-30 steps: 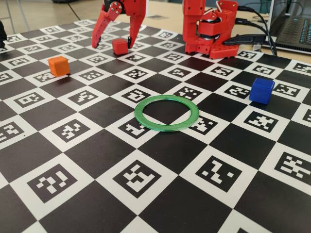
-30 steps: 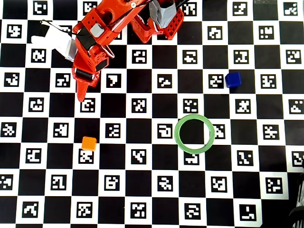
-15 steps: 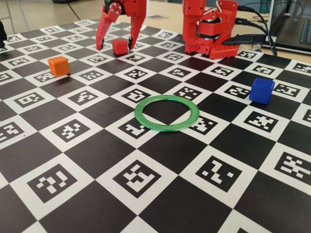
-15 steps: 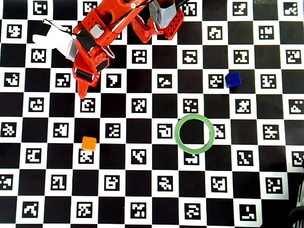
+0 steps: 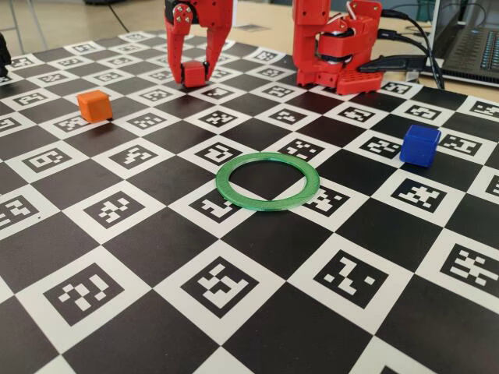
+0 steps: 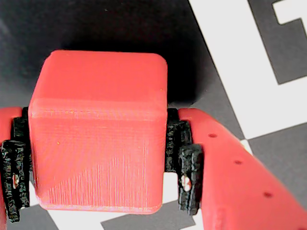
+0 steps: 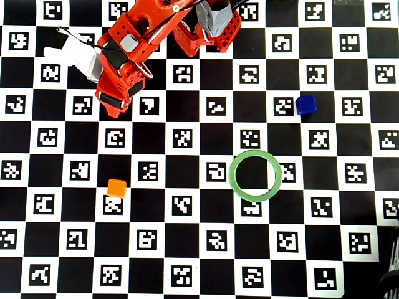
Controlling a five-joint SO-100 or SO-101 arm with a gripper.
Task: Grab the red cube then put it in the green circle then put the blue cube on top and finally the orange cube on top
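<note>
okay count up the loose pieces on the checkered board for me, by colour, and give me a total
Red: 1, the red cube, between the fingers of the gripper.
Orange: 1, the orange cube.
Blue: 1, the blue cube.
Green: 1, the green circle.
Total: 4.

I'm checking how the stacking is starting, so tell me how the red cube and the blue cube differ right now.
The red cube sits between the gripper fingers, black pads against both sides; the blue cube stands free, untouched. In the fixed view, red lies far back left near the arm's base, blue at the right. Both are plain same-sized cubes, outside the green circle.
</note>
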